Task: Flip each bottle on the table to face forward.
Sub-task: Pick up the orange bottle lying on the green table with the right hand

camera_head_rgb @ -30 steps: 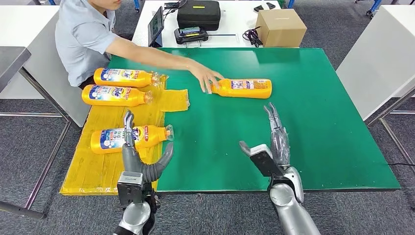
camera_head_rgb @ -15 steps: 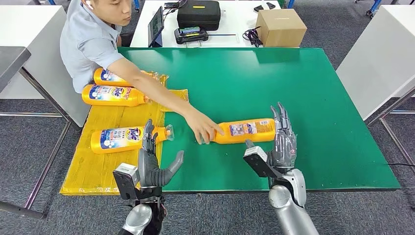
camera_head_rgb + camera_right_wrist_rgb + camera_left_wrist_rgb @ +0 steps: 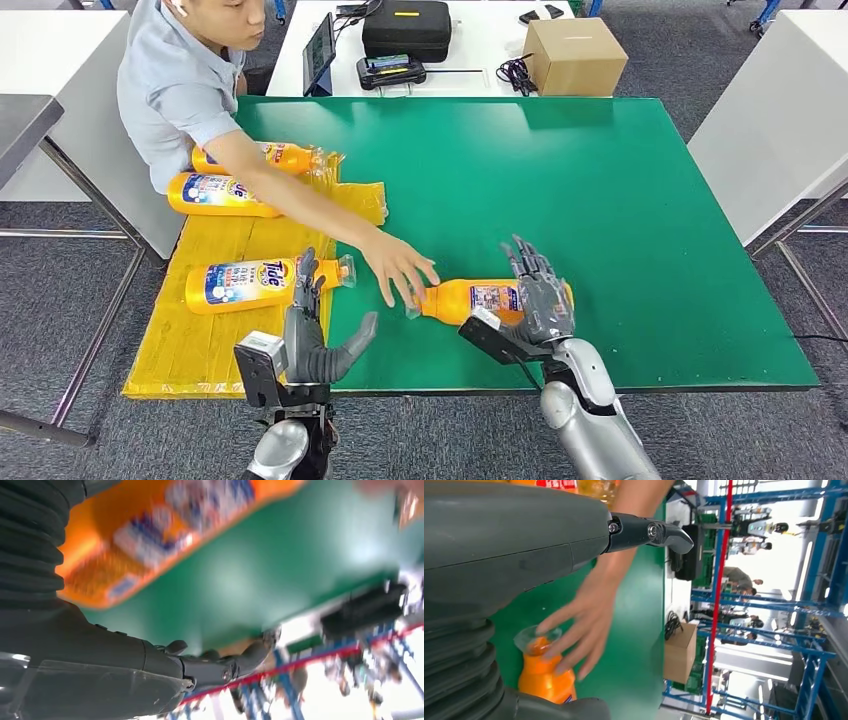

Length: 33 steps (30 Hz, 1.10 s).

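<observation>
An orange detergent bottle (image 3: 465, 300) lies on its side on the green table (image 3: 640, 200) near the front edge, cap to the left. A person's hand (image 3: 398, 270) touches its cap. My right hand (image 3: 540, 298) reaches over the bottle's base end with fingers spread and thumb apart below it; nothing is gripped. In the right wrist view the bottle (image 3: 150, 535) is a blur just beyond the hand. My left hand (image 3: 312, 335) stands open at the front edge, fingers up. The left wrist view shows the person's hand (image 3: 581, 625) on the bottle's cap (image 3: 536, 637).
Three more orange bottles lie on a yellow mat (image 3: 215, 340) at the table's left: one near me (image 3: 250, 283), two farther back (image 3: 210, 193) (image 3: 285, 155). The person leans in from the far left. A cardboard box (image 3: 573, 55) and a black case (image 3: 405, 28) stand on the table behind.
The person has drawn the bottle nearer to the front edge. My right hand has swung left and over its base end. The left hand has hardly moved.
</observation>
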Tool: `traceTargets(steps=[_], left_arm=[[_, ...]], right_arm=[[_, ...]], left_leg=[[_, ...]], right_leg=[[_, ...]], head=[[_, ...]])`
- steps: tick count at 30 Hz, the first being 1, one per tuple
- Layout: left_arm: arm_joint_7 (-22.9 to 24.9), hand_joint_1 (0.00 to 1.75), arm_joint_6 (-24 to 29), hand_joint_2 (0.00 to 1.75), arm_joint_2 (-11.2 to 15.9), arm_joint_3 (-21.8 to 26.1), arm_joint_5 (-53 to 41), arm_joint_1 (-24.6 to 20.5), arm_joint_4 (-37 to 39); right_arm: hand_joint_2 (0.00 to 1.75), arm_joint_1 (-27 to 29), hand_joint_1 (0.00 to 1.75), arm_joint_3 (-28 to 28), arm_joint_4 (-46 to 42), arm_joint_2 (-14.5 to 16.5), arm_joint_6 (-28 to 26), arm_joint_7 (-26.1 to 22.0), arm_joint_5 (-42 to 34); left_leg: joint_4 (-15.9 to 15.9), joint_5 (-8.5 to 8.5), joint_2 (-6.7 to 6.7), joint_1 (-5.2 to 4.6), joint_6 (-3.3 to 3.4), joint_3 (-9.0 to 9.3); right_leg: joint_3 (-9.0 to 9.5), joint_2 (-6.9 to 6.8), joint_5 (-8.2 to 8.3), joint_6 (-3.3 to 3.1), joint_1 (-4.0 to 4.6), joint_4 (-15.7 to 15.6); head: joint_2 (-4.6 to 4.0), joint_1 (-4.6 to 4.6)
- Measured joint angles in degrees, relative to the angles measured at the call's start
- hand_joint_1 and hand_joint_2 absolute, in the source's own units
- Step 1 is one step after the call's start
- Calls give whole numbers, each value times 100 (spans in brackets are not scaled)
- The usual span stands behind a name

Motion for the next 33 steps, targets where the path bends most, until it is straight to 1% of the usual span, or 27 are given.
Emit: traceTargets(steps=[2, 4, 8, 10, 14, 20, 24, 30, 33], left_arm=[[50, 0, -62, 175, 1, 6, -13, 10, -15], [80, 0, -106, 175, 4, 10, -34, 16, -29], [103, 0, -136, 175, 13, 13, -143, 16, -37], [106, 0, -153, 175, 14, 12, -178, 15, -38], [134, 0, -180, 175, 14, 12, -235, 15, -45], [178, 0, -179, 175, 14, 20, -329, 25, -126], [202, 0, -181, 175, 14, 37, -356, 70, -201], [224, 0, -199, 175, 14, 48, -368, 122, -276], [233, 0, -224, 175, 14, 54, -369, 130, -291]], right_arm=[[175, -7, 0, 88, 30, -40, 369, -27, -283], [175, -10, 0, 166, 42, -81, 629, -55, -489], [175, -13, 0, 306, 41, -152, 984, -117, -787], [175, -13, 0, 365, 39, -185, 1051, -121, -807], [175, -14, 0, 492, 33, -281, 934, 27, -494], [175, -42, 0, 709, -39, -462, 441, 522, 476], [175, -80, 0, 834, -112, -553, 311, 774, 913], [175, -183, 0, 964, -175, -624, 240, 990, 1270], [175, -246, 0, 1003, -175, -639, 292, 1003, 1208]], left_leg=[[0, 0, 0, 0, 0, 0], [0, 0, 0, 0, 0, -1], [0, 0, 0, 0, 0, -1], [0, 0, 0, 0, 0, 0], [0, 0, 0, 0, 0, 0], [0, 0, 0, 0, 0, -1], [0, 0, 0, 0, 0, -1], [0, 0, 0, 0, 0, 0], [0, 0, 0, 0, 0, 0]], right_leg=[[0, 0, 0, 0, 0, 0], [0, 0, 0, 0, 0, 0], [-1, 0, 0, 0, 0, 0], [-1, 0, 0, 0, 0, 0], [0, 0, 0, 0, 0, 0], [0, 0, 0, 0, 0, 0], [0, 0, 0, 0, 0, 0], [0, 0, 0, 0, 0, 0], [0, 0, 0, 0, 0, 0]], head=[[0, 0], [0, -1], [0, 0], [0, -1], [0, -1], [0, 0], [0, -1], [0, 0], [0, 1]])
